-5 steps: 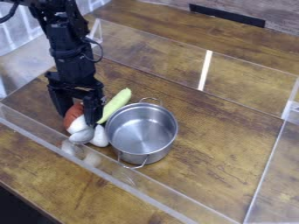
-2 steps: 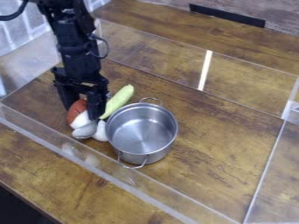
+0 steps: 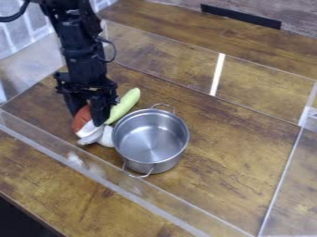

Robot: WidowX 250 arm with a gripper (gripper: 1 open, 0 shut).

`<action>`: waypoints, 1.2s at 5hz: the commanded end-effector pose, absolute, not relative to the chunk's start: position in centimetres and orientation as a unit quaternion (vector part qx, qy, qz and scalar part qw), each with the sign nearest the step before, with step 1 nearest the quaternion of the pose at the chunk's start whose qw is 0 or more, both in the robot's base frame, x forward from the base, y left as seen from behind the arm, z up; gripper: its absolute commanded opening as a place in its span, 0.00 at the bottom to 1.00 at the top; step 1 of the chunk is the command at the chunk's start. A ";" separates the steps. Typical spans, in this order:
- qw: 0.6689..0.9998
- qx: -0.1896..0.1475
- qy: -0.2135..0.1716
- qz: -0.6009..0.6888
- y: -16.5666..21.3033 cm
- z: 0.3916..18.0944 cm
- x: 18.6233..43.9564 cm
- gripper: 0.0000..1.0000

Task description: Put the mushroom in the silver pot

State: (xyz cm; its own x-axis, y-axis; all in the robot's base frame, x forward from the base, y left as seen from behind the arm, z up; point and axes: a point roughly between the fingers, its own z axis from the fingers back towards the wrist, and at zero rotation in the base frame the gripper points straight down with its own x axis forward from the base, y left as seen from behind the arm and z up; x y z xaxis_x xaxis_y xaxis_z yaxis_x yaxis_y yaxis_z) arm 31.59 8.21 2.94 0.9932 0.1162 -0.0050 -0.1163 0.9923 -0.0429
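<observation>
A: Where is the toy mushroom with the white stem and reddish-brown cap [image 3: 85,123] relative to the black end effector [image 3: 89,115]?

B: Right under it. The end effector points straight down over the mushroom, its fingers [image 3: 99,108] reaching down around the reddish cap. The white stem sticks out toward the near right, low on the wooden surface [image 3: 235,102].

A: Is it gripping the mushroom?

B: I cannot tell. The fingers stand on either side of the cap, but the picture is too coarse to show whether they press on it or merely straddle it.

A: And the small round shiny steel pot [image 3: 155,139]?

B: It stands just to the right of the mushroom and slightly nearer, upright, with a loop handle at its near rim. Its inside shows only bare steel. A yellow-green elongated toy vegetable [image 3: 121,105] lies tilted between the end effector and the pot's far-left rim. A small pale object [image 3: 107,139] sits by the pot's left wall, close to the mushroom stem.

A: The surroundings?

B: Dark brown wood planks, fenced by low clear plastic walls [image 3: 218,74]. A dark strip [image 3: 242,17] runs along the far edge.

A: Any writing?

B: None that can be read.
</observation>
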 end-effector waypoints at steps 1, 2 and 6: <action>0.998 -0.020 0.001 0.062 9.7 2.3 30.9 0.00; 0.999 -0.022 0.003 0.038 10.5 2.3 30.6 0.00; 0.996 -0.044 -0.045 0.069 9.2 10.6 29.8 0.00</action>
